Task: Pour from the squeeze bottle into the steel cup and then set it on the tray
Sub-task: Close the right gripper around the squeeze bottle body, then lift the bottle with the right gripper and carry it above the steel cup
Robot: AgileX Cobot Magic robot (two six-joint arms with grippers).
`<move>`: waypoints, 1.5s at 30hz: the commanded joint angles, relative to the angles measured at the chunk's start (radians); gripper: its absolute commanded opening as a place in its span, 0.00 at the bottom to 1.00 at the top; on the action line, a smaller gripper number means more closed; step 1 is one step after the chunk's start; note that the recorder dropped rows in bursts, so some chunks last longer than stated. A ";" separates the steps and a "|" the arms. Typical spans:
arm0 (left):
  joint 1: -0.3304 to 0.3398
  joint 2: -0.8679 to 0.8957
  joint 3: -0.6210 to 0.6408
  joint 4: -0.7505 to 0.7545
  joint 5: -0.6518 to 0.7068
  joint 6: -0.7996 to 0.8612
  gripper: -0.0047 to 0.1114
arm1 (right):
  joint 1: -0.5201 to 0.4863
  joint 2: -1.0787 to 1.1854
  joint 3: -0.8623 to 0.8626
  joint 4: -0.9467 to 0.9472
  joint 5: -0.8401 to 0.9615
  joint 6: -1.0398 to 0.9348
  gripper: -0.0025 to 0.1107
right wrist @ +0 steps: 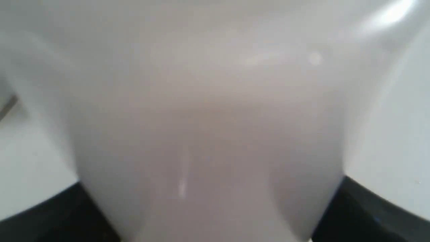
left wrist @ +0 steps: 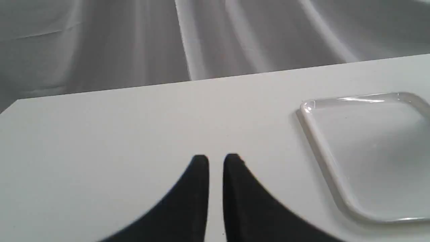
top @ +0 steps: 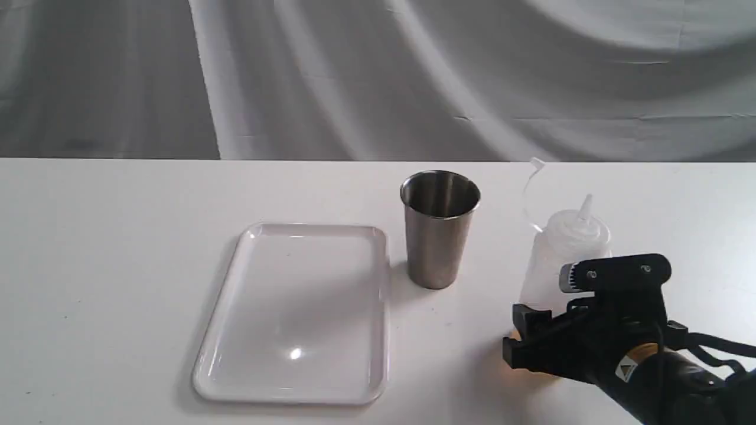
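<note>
Steel cup [top: 440, 236] stood upright on the surface [top: 118, 265], just beside the tray [top: 295, 295] at its far corner, squarely between it and the squeeze bottle [top: 561, 242]. Right gripper [right wrist: 215, 208] was down low around the upright bottle, fingers pressed against both its flanks; left gripper [left wrist: 216, 161] hung over bare surface beside the tray, fingers all but together, holding nothing.
</note>
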 commanded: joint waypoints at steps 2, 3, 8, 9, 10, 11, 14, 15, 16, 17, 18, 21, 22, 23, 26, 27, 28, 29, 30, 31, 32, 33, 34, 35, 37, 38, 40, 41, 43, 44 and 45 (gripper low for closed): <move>-0.001 -0.005 0.004 0.002 -0.007 -0.002 0.11 | 0.000 0.000 -0.004 0.002 -0.020 -0.003 0.36; -0.001 -0.005 0.004 0.002 -0.007 -0.002 0.11 | 0.000 0.000 -0.004 0.002 -0.020 -0.003 0.34; -0.001 -0.005 0.004 0.002 -0.007 -0.002 0.11 | 0.000 -0.037 -0.004 -0.002 -0.002 -0.003 0.22; -0.001 -0.005 0.004 0.002 -0.007 -0.002 0.11 | 0.000 -0.057 -0.004 -0.002 0.006 -0.003 0.20; -0.001 -0.005 0.004 0.002 -0.007 -0.002 0.11 | 0.000 -0.071 -0.004 -0.002 0.014 -0.003 0.19; -0.001 -0.005 0.004 0.002 -0.007 -0.002 0.11 | 0.000 -0.100 -0.004 -0.002 0.027 -0.003 0.17; -0.001 -0.005 0.004 0.002 -0.007 -0.002 0.11 | 0.000 -0.172 -0.004 0.014 0.051 -0.003 0.16; -0.001 -0.005 0.004 0.002 -0.007 -0.002 0.11 | 0.000 -0.198 -0.004 0.021 0.063 -0.003 0.16; -0.001 -0.005 0.004 0.002 -0.007 -0.002 0.11 | 0.000 -0.225 -0.004 0.030 0.077 -0.005 0.16; -0.001 -0.005 0.004 0.002 -0.007 -0.002 0.11 | 0.000 -0.251 -0.004 0.043 0.092 -0.011 0.16; -0.001 -0.005 0.004 0.002 -0.007 -0.002 0.11 | 0.000 -0.275 -0.004 0.054 0.109 -0.029 0.16; -0.001 -0.005 0.004 0.002 -0.007 -0.002 0.11 | -0.009 -0.325 -0.050 0.052 0.231 -0.085 0.16; -0.001 -0.005 0.004 0.002 -0.007 -0.002 0.11 | -0.012 -0.342 -0.082 0.032 0.309 -0.100 0.16; -0.001 -0.005 0.004 0.002 -0.007 -0.002 0.11 | -0.012 -0.356 -0.111 0.020 0.391 -0.114 0.16; -0.001 -0.005 0.004 0.002 -0.007 -0.002 0.11 | -0.012 -0.387 -0.227 -0.091 0.600 -0.135 0.16; -0.001 -0.005 0.004 0.002 -0.007 -0.002 0.11 | -0.012 -0.390 -0.268 -0.126 0.661 -0.135 0.16; -0.001 -0.005 0.004 0.002 -0.007 -0.002 0.11 | -0.012 -0.395 -0.300 -0.143 0.698 -0.135 0.16; -0.001 -0.005 0.004 0.002 -0.007 -0.002 0.11 | -0.012 -0.398 -0.339 -0.162 0.755 -0.135 0.16; -0.001 -0.005 0.004 0.002 -0.007 -0.002 0.11 | -0.012 -0.400 -0.377 -0.180 0.810 -0.135 0.16; -0.001 -0.005 0.004 0.002 -0.007 -0.002 0.11 | -0.012 -0.400 -0.404 -0.194 0.853 -0.135 0.16; -0.001 -0.005 0.004 0.002 -0.007 -0.002 0.11 | -0.012 -0.400 -0.441 -0.213 0.889 -0.135 0.16; -0.001 -0.005 0.004 0.002 -0.007 -0.002 0.11 | -0.012 -0.400 -0.466 -0.233 0.924 -0.135 0.16; -0.001 -0.005 0.004 0.002 -0.007 -0.002 0.11 | -0.012 -0.400 -0.489 -0.247 0.951 -0.133 0.16; -0.001 -0.005 0.004 0.002 -0.007 -0.002 0.11 | -0.012 -0.400 -0.516 -0.262 0.982 -0.125 0.16; -0.001 -0.005 0.004 0.002 -0.007 -0.002 0.11 | -0.012 -0.400 -0.567 -0.300 1.034 -0.093 0.16; -0.001 -0.005 0.004 0.002 -0.007 -0.002 0.11 | -0.012 -0.400 -0.591 -0.328 1.060 -0.075 0.16; -0.001 -0.005 0.004 0.002 -0.007 -0.002 0.11 | -0.012 -0.400 -0.636 -0.368 1.107 -0.050 0.16; -0.001 -0.005 0.004 0.002 -0.007 -0.002 0.11 | -0.012 -0.398 -0.653 -0.387 1.133 -0.040 0.16; -0.001 -0.005 0.004 0.002 -0.007 -0.002 0.11 | -0.012 -0.398 -0.683 -0.450 1.155 0.008 0.16; -0.001 -0.005 0.004 0.002 -0.007 -0.002 0.11 | -0.012 -0.398 -0.693 -0.485 1.164 0.029 0.16; -0.001 -0.005 0.004 0.002 -0.007 -0.002 0.11 | -0.017 -0.398 -0.707 -0.521 1.177 0.051 0.16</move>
